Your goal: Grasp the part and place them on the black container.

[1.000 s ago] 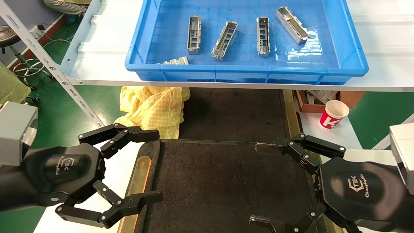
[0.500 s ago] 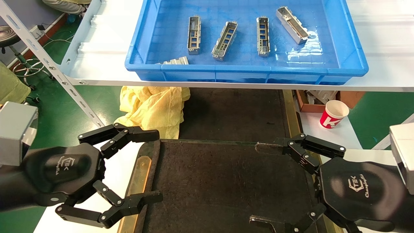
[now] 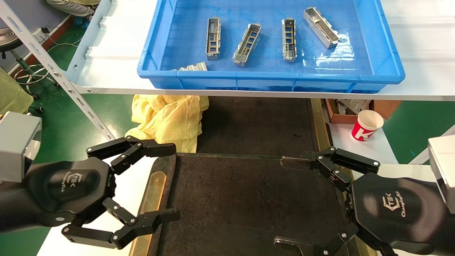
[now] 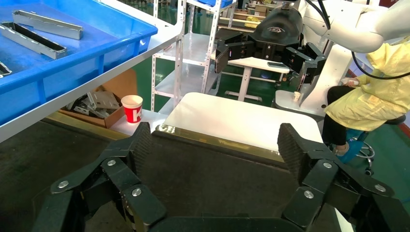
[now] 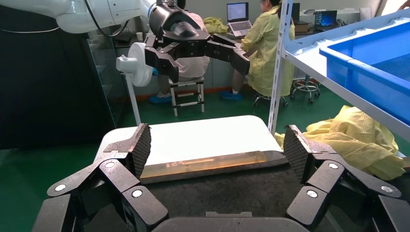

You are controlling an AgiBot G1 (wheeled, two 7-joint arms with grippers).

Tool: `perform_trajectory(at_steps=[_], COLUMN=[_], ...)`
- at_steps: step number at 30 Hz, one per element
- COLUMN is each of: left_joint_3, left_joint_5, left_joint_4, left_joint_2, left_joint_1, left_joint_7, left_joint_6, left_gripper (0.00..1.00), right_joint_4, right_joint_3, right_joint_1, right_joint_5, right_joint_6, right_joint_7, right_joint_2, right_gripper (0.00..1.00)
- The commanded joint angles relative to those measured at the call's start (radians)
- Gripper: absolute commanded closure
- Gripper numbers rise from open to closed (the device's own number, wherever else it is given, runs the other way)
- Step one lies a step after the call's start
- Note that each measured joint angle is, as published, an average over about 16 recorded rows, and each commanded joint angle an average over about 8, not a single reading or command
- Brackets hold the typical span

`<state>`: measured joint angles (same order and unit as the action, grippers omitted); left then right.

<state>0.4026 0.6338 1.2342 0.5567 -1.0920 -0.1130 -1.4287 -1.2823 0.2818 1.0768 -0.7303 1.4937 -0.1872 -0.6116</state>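
Several grey metal parts lie in the blue bin (image 3: 270,76) on the shelf: four long ones show in the head view, with more beside them. The black container (image 3: 241,199) lies below, bare, with brass strips (image 3: 153,192) along its sides. My left gripper (image 3: 172,182) is open and empty over its left edge. My right gripper (image 3: 281,202) is open and empty over its right part. The left wrist view shows the left gripper (image 4: 215,145) over the tray (image 4: 208,169). The right wrist view shows the right gripper (image 5: 217,147) over the tray (image 5: 227,193).
The bin sits on a white shelf (image 3: 106,71) with a slanted metal upright (image 3: 53,71) at the left. A yellow cloth (image 3: 170,117) lies behind the tray's left corner. A red and white paper cup (image 3: 366,126) and a cardboard box (image 3: 341,110) stand at the right.
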Motion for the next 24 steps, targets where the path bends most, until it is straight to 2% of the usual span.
perform_trajectory(at_steps=[1,24], left_joint_3=[0.000,0.000], left_joint_5=[0.000,0.000], left_joint_4=[0.000,0.000], left_joint_2=[0.000,0.000], left_joint_1=[0.000,0.000], left_joint_7=[0.000,0.000], left_joint_6=[0.000,0.000], left_gripper=[1.00,1.00], right_joint_4=[0.000,0.000], right_joint_3=[0.000,0.000], right_joint_1=[0.000,0.000], right_joint_5=[0.000,0.000], right_joint_6=[0.000,0.000], right_joint_7=[0.000,0.000], right_joint_2=[0.000,0.000], right_gripper=[0.00,0.00])
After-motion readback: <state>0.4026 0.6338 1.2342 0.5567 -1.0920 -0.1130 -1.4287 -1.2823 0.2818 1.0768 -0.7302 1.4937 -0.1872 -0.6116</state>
